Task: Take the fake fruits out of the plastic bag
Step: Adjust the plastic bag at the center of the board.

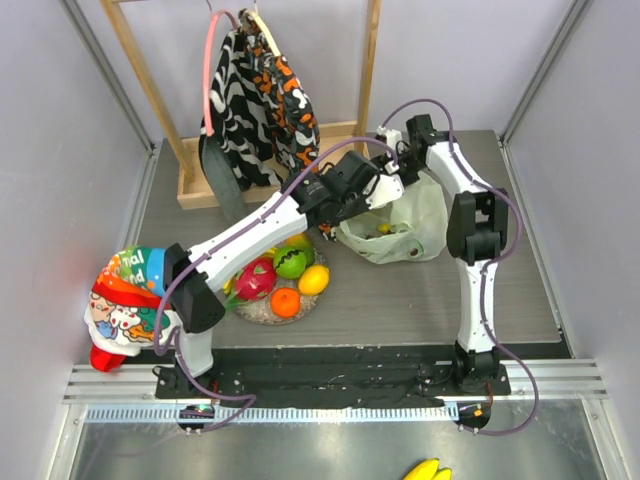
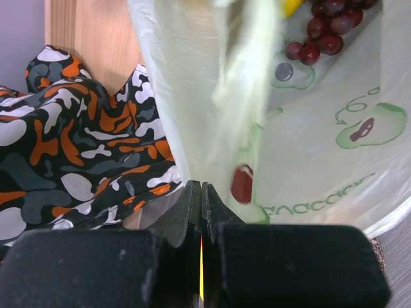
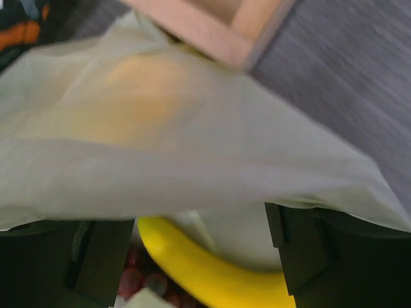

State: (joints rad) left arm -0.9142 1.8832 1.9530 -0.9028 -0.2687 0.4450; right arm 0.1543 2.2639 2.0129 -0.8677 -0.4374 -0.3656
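Pale-green plastic bag (image 2: 321, 160) pinched in left gripper (image 2: 201, 191).

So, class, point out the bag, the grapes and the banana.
bag (image 1: 425, 212), top view, on its bare side wall.
grapes (image 2: 330, 25), left wrist view, middle of the bunch.
banana (image 3: 192, 268), right wrist view, its curved middle.

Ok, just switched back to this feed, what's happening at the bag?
Both grippers are at the plastic bag. The left gripper is shut on a fold of its film, and the right gripper is open, the film draped across it. A banana and purple grapes are inside the bag. A dragon fruit, small watermelon, lemon and orange already lie out on the table, left of the bag.
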